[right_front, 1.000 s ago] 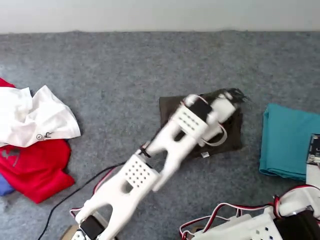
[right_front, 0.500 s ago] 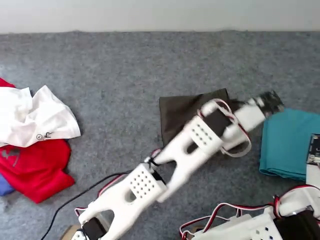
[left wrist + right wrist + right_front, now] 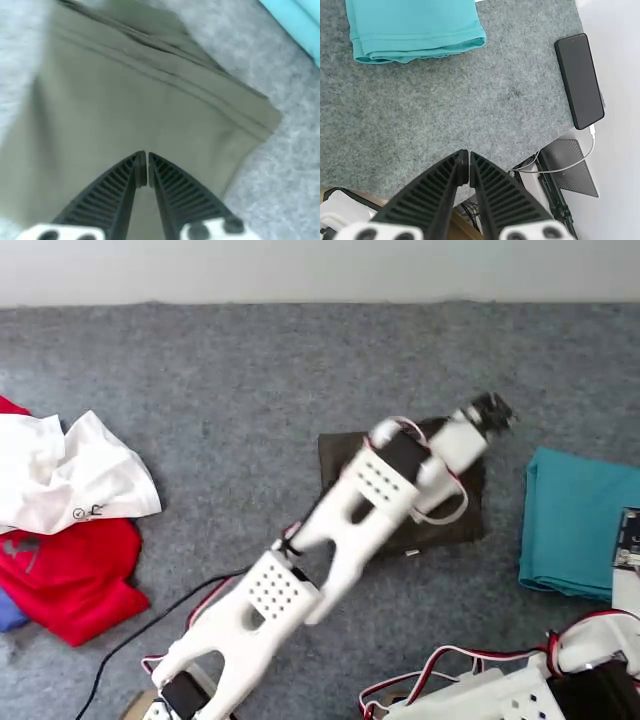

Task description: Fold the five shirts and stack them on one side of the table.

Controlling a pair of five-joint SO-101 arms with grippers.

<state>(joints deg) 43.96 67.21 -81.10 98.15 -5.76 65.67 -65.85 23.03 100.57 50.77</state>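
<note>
The folded olive shirt (image 3: 345, 458) lies at the middle of the bench (image 3: 200, 370) under the left tool (image 3: 147, 156), clenched on nothing (as is the right tool (image 3: 469, 154)), so stacking seems in hand: next, grip its edge and carry it onto the teal shirt (image 3: 575, 520).

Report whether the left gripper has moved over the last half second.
Yes. The left gripper pulled back from the teal shirt edge to the olive shirt far corner.

Bright, even, diffuse light; faint soft shadow under left arm (image 3: 380, 485) on grey mat (image 3: 200, 390)
</note>
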